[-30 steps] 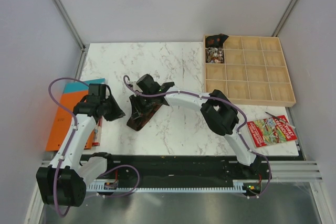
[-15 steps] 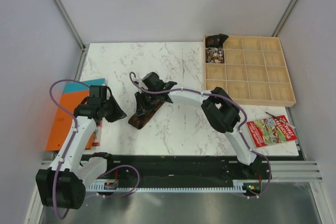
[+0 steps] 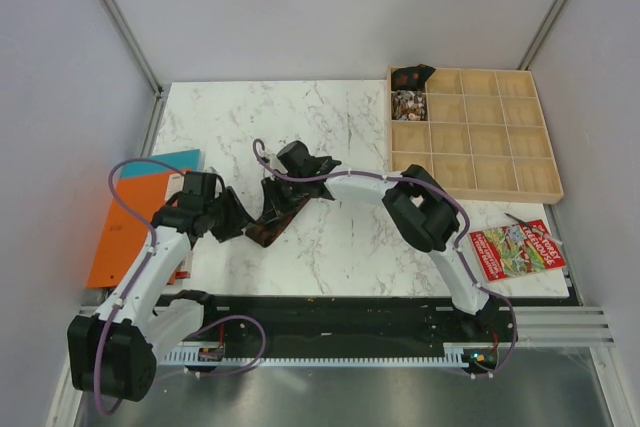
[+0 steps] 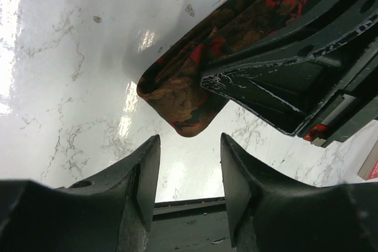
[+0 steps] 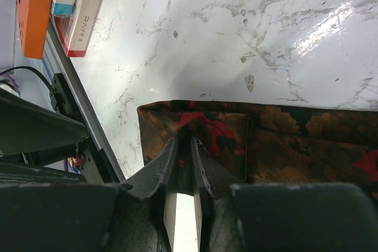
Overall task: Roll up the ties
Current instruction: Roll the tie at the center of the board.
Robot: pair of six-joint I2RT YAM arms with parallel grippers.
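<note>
Inside the right claw [image 5: 184, 146] lies the tie [image 5: 295, 140].

The left arm [image 3: 150, 267] rises from the near-left corner of the worktop [image 3: 350, 247] and bends inward, with the left gripper [image 3: 235, 219] held low and its fingers [image 4: 147, 169] parted. The right arm [image 3: 452, 269] arches up from the near-right corner. Its forearm stretches leftward to mid-worktop, where the right gripper [image 5: 184, 141] pinches the tie [image 5: 283, 140].
</note>
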